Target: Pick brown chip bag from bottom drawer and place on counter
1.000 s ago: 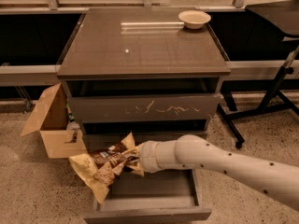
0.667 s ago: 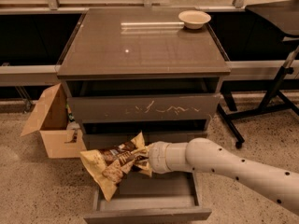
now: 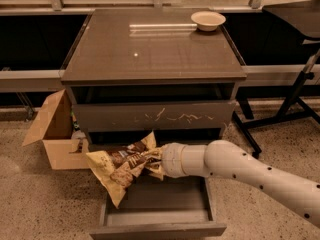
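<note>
The brown chip bag (image 3: 122, 166) is held in the air over the pulled-out bottom drawer (image 3: 160, 229).
The white arm (image 3: 250, 171) is stretched in from the lower right, roughly level. Its gripper (image 3: 157, 161) is clamped on the bag's right end and largely hidden by crumpled foil. A bowl (image 3: 208, 20) is set at the far right corner of the counter (image 3: 150, 49). An open cardboard box (image 3: 55, 134) is placed on the speckled floor (image 3: 40, 204) at the left.
</note>
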Tool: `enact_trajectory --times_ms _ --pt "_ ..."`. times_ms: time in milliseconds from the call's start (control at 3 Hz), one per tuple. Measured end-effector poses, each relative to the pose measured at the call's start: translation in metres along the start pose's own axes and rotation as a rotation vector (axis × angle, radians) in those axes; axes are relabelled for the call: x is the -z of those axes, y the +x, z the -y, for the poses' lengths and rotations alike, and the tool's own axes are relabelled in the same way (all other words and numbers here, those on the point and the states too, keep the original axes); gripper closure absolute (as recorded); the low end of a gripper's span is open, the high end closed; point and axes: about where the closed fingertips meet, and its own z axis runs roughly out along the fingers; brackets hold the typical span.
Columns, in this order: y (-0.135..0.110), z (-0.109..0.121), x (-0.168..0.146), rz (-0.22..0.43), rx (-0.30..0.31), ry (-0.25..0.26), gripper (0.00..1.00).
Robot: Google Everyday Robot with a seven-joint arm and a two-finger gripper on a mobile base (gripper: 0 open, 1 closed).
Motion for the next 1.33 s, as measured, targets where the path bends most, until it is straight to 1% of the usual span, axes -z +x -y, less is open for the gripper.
enact_trajectory --times_ms 333,667,1000,1333 --pt "-0.033 0.05 0.031 0.013 0.073 0.049 1.0" --pt "-0.065 0.094 0.061 0.023 0.143 0.098 1.0" --pt "-0.107 0.132 0.084 0.028 0.241 0.128 1.0" --pt "-0.146 0.158 0.097 0.012 0.332 0.14 1.0"
